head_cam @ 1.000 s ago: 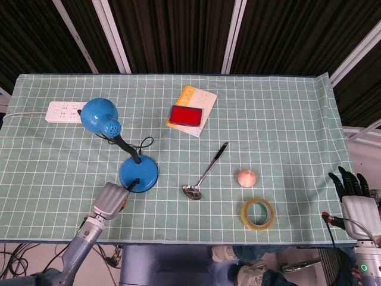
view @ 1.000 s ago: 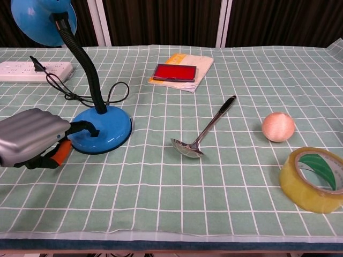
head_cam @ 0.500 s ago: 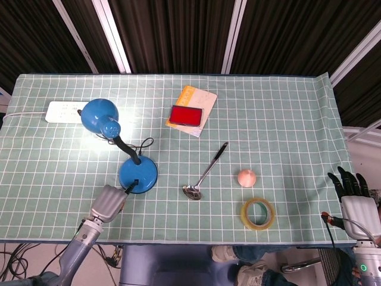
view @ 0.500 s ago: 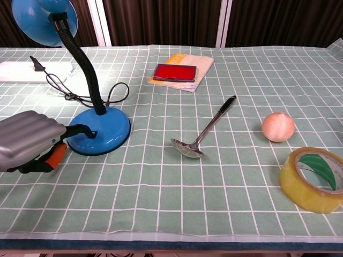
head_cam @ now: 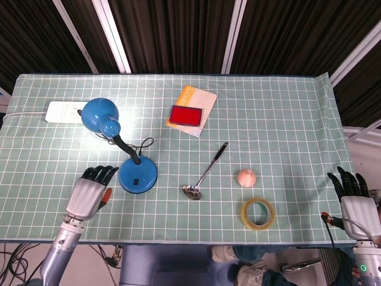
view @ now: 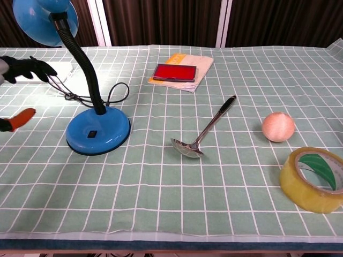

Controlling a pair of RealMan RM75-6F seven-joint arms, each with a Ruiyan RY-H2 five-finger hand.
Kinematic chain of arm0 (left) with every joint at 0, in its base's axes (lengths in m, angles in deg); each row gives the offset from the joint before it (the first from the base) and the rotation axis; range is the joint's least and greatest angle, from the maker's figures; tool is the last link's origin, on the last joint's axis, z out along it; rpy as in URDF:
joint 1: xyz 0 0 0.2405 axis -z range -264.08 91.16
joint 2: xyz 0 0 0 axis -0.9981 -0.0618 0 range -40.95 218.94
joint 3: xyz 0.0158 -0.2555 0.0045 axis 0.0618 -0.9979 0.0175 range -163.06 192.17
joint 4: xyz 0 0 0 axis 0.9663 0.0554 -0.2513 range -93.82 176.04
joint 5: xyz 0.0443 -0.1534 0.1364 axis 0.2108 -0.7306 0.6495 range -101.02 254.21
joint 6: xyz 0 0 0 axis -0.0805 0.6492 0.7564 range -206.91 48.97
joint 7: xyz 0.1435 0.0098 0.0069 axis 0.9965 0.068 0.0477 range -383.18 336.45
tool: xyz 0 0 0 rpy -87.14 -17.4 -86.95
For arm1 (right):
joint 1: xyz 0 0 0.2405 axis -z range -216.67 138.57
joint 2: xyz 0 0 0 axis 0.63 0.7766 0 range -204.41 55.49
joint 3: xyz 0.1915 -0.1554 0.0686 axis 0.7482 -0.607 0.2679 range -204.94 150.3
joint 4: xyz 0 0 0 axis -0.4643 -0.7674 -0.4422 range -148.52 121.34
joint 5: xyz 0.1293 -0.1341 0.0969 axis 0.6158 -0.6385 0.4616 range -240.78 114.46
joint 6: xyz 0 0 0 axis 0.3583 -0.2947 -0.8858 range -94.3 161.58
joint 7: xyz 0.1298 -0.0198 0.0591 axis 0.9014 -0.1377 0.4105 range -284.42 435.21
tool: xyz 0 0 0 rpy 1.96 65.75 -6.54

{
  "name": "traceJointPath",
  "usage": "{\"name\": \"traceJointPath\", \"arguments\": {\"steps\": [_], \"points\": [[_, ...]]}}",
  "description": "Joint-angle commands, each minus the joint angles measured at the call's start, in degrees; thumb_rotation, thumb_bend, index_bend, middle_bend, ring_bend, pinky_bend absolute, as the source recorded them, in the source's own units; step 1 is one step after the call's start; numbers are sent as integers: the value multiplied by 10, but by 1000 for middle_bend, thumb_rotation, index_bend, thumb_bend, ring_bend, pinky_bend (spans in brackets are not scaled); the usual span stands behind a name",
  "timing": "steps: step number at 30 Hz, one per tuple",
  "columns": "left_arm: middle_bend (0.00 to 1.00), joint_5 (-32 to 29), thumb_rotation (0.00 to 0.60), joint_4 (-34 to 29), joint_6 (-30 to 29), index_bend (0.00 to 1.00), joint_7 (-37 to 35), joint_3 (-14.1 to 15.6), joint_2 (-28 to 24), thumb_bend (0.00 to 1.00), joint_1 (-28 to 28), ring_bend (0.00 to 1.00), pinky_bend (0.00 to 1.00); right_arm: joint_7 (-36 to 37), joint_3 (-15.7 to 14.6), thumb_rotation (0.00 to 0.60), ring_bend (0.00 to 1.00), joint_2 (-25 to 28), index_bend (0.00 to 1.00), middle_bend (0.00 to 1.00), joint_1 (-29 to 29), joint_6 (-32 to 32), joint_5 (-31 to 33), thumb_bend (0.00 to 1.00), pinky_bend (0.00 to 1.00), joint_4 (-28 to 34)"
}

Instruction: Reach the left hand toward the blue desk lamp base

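Blue lamp base (head_cam: 138, 176) sits just right of my left hand (head_cam: 89, 192), fingers spread and holding nothing, and I reckon reaching in risks snagging the cord (view: 80, 96) beyond it or shoving the base so the lamp tips.

Two cameras of mine, one worktop (head_cam: 286, 119).

My head view looks steeply down from high at the near edge, facing 12 o'clock, far enough to hold the whole cloth. My chest view sits low and close at that edge, facing 12 o'clock across the surface. Both share the lamp base (head_cam: 138, 176) (view: 98, 136), ladle (head_cam: 204, 173) (view: 202, 135) and tape roll (head_cam: 257, 213) (view: 314, 179).
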Motion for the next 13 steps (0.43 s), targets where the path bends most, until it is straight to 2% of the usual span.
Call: {"name": "traceJointPath", "arguments": {"steps": [1, 3, 7, 11, 13], "points": [[148, 14, 600, -30, -39, 140, -68, 29, -77, 376, -40, 121, 198, 0, -1, 600, 75, 0, 125, 37, 0, 0, -1, 168, 0, 0], [116, 22, 600, -21, -56, 131, -113, 42, -107, 356, -57, 81, 163, -1, -1, 600, 75, 0, 125, 37, 0, -1, -2, 168, 0, 1], [64, 21, 600, 7, -90, 117, -195, 49, -139, 310, -85, 21, 120, 1, -1, 600, 75, 0, 126, 37, 1, -4, -6, 168, 0, 1], [44, -18, 600, 15, -94, 104, -286, 36, -170, 300, -102, 0, 95, 6, -1, 600, 75, -2, 126, 37, 1, -8, -12, 168, 0, -2], [44, -30, 600, 17, -95, 104, -300, 29, -176, 301, -105, 0, 95, 6, -1, 600, 74, -2, 126, 37, 1, -8, -13, 168, 0, -3]]}}
